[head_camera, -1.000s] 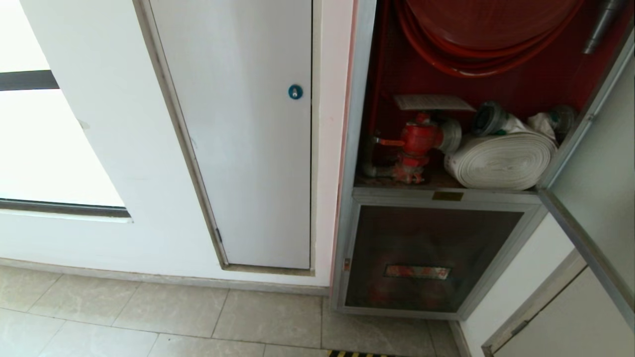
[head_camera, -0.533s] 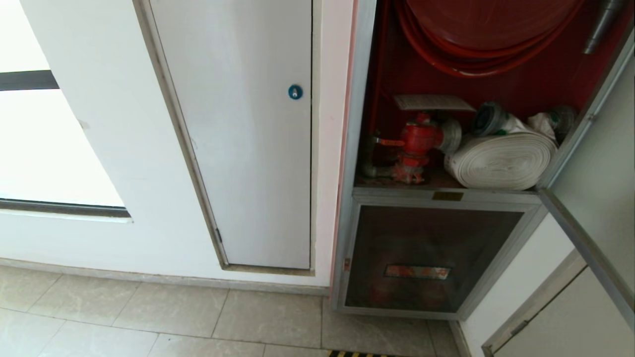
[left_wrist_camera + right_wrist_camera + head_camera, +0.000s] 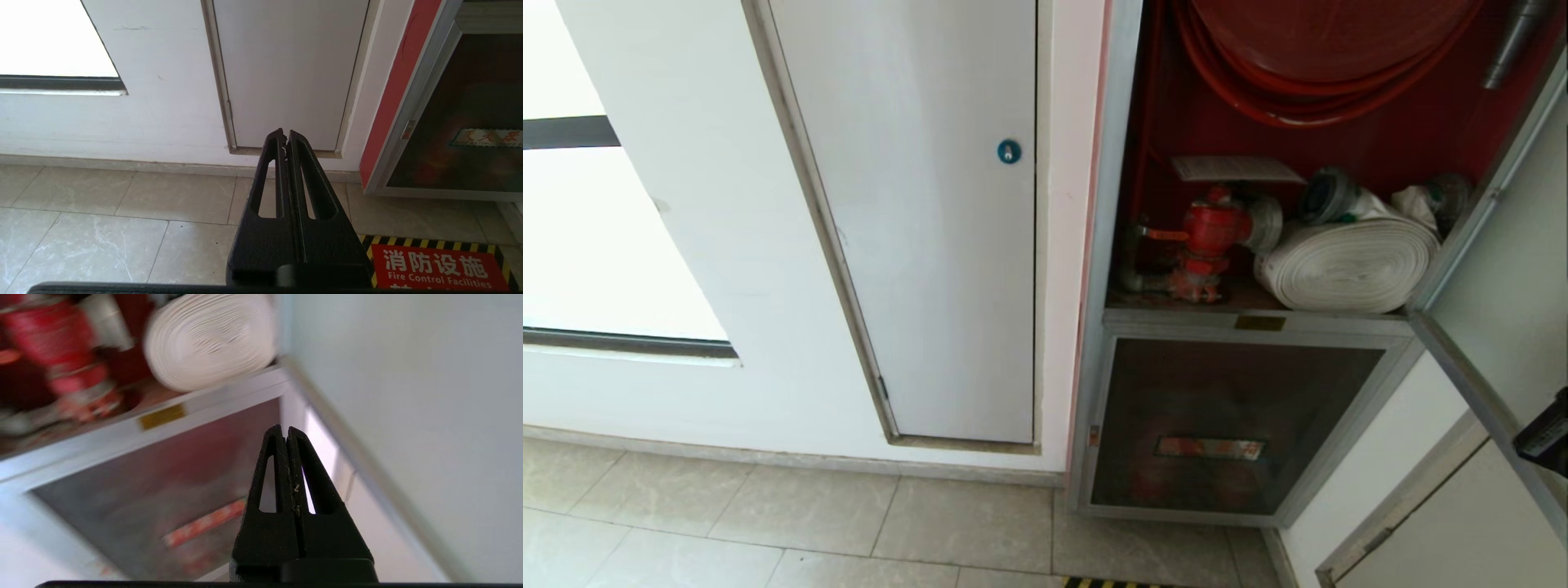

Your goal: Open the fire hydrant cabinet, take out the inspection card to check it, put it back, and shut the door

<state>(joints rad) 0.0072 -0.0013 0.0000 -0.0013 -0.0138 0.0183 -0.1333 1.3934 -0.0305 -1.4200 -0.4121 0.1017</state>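
The fire hydrant cabinet stands open, red inside, with a red hose reel, a red valve and a white rolled hose. The inspection card lies flat on top of the valve. The door is swung out to the right. My right gripper is shut and empty, low beside the door's bottom edge, below the rolled hose. A black part of the right arm shows at the right edge. My left gripper is shut, parked over the floor.
A white panel with a round blue lock fills the wall left of the cabinet. Below the open compartment is a smaller glass panel with a red label. A red floor sign lies before the cabinet. A window is at far left.
The right arm has moved down and sideways and its black end has come into the head view at the right edge, by the door's lower frame. Cabinet, card and left arm are unchanged.
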